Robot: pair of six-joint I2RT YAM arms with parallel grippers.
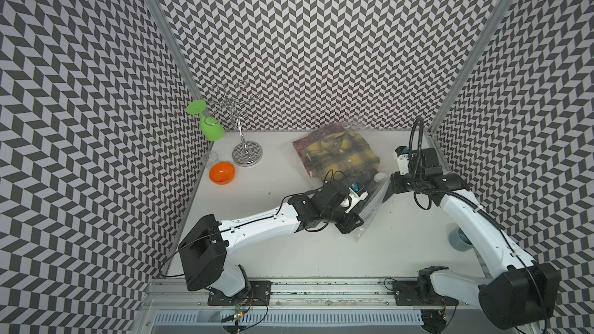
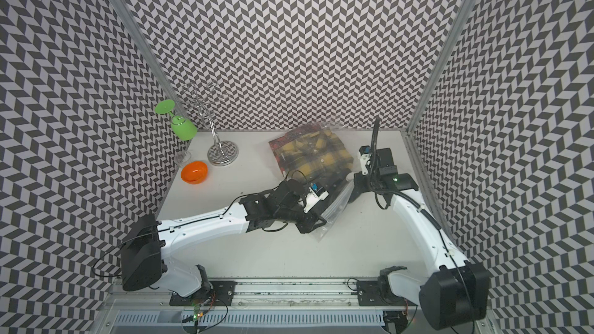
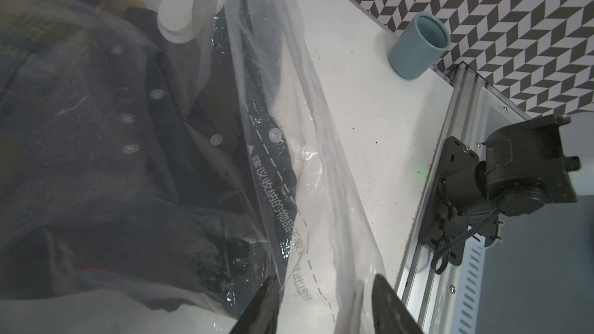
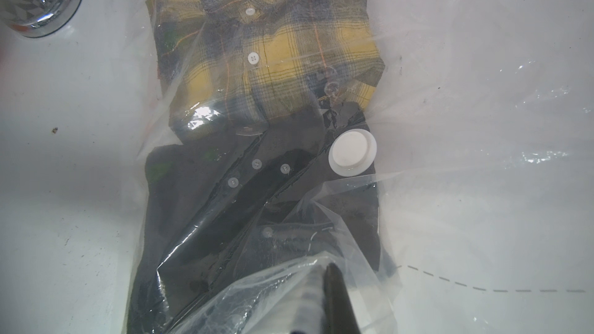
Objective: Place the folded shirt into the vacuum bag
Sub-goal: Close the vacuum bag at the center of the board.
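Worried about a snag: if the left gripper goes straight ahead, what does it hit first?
Probably the vacuum bag, whose loose film lies between the open jaws of the left gripper; depth beyond is unclear.

top views: overhead, whole table [image 1: 289, 252] | wrist views: close, sharing vacuum bag [image 3: 283, 168]

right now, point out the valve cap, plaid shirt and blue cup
valve cap [image 4: 353, 151]: right wrist view, flat top
plaid shirt [image 4: 257, 43]: right wrist view, button placket
blue cup [image 3: 411, 56]: left wrist view, side wall

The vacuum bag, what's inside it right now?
Two folded shirts show through the vacuum bag: a yellow plaid shirt and a dark grey shirt. A red edge peeks from under the plaid one; what it belongs to is covered.
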